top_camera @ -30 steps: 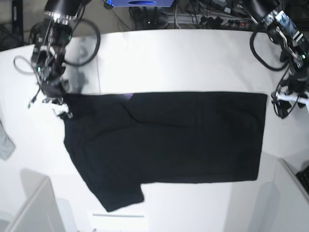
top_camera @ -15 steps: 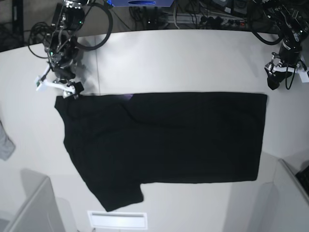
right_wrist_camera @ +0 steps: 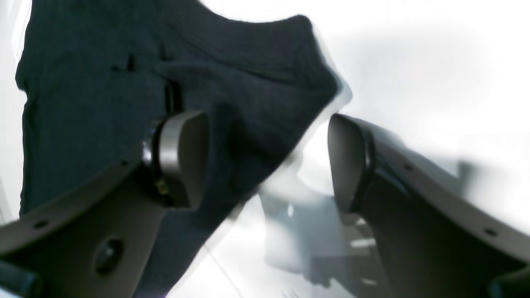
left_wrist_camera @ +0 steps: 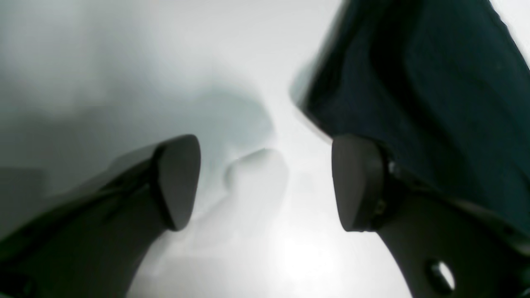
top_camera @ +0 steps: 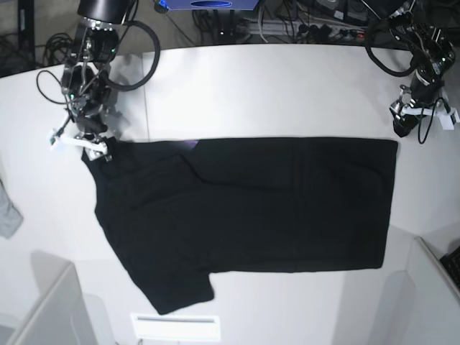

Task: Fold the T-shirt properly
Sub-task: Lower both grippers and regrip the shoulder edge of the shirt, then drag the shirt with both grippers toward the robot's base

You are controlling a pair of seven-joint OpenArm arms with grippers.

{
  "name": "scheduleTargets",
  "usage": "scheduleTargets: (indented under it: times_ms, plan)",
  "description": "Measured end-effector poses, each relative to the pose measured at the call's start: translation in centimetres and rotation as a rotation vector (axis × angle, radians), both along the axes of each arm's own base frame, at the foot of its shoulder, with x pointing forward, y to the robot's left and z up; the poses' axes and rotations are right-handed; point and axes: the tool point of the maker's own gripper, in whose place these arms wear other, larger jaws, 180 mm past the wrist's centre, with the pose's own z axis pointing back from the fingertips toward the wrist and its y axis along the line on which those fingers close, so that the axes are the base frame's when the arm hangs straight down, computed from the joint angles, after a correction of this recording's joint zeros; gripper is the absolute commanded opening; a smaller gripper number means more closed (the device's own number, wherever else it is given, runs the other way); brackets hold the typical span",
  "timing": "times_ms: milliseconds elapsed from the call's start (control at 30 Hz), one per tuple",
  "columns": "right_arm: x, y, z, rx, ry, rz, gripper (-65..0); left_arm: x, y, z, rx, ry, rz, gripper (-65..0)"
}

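Right gripper [right_wrist_camera: 265, 161] hovering with jaws spread apart, nothing clamped between them. Just under and beside its near finger: corner of the large black short-sleeved cotton T-shirt [right_wrist_camera: 124, 91], fabric edge running diagonally through the gap, not pinched. Left gripper [left_wrist_camera: 265, 182] likewise gaping, holding nothing; bare white tabletop [left_wrist_camera: 124, 62] in the gap, shirt's hem corner lying just beside and beyond its far finger, apart from the pads as far as blur allows.

Further out, in base view: T-shirt [top_camera: 251, 208] lying flat across the table [top_camera: 251, 86], stretching between the two grippers. One long side appearing already doubled over, straight top edge, sliver of purple print peeking at the fold near the right gripper [top_camera: 79, 140]. One sleeve sticking out toward the near table edge, away from both grippers. Left gripper [top_camera: 417, 118] sitting above the hem corner, off the cloth. Small grey cloth scrap [top_camera: 7, 208] lying well apart from the right gripper, at table's edge.

Progress judgement: early-to-mid. Looking like one lengthwise fold done, garment smoothed. Remaining: tucking the loose sleeve side in, then folding hem toward collar. Both grippers positioned at the top corners, likely staging for the next grab.
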Motion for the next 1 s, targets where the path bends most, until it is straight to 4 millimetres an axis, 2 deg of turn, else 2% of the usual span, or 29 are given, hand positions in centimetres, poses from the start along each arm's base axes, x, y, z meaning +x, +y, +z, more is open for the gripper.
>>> scheduleTargets:
  times_ms: [133,400,467,600,700,733,800,867,933,967,1000]
  plan:
    - [0.2,-0.1,-0.2,-0.004,0.0,-0.003,-23.0,2.1,-0.1,-0.2,-0.005,-0.009,0.002,-17.1]
    - [0.2,-0.1,-0.2,-0.005,0.001,-0.003,-23.1,4.5,-0.1,-1.2,-0.08,-0.059,0.037,-18.1]
    - [0.2,-0.1,-0.4,-0.003,0.004,-0.004,-23.1,5.1,-0.7,-1.5,-0.076,-0.053,0.007,-25.7]
    - [0.5,-0.2,-0.4,-0.007,-0.001,-0.005,-23.1,6.0,-2.8,-2.2,-0.096,-0.036,-0.055,-47.6]
    - [0.8,-0.4,-0.6,-0.014,-0.006,-0.006,-23.9,6.0,-3.1,-2.5,-0.105,-0.025,-0.06,-57.3]
    - [0.9,-0.4,-0.7,-0.013,-0.007,-0.006,-26.0,5.9,-3.1,-2.5,-0.107,-0.021,-0.061,-59.4]
    - [1.1,-0.8,-1.1,-0.023,0.0,-0.014,-34.4,5.8,-3.1,-2.6,-0.107,-0.018,-0.061,-63.0]
    - [1.2,-1.1,-1.4,-0.018,0.01,-0.011,-45.8,5.8,-3.2,-2.6,-0.108,-0.016,-0.062,-65.0]
    - [1.2,-1.3,-1.6,-0.012,0.019,-0.017,-61.1,5.8,-3.1,-2.6,-0.107,-0.014,-0.062,-65.0]
    - [1.2,-1.3,-1.7,-0.008,0.023,-0.015,-65.0,5.8,-3.0,-2.5,-0.103,-0.011,-0.067,-65.0]
    - [1.3,-1.2,-1.6,-0.008,0.021,-0.014,-65.0,5.7,-2.8,-2.5,-0.098,-0.004,-0.072,-65.0]
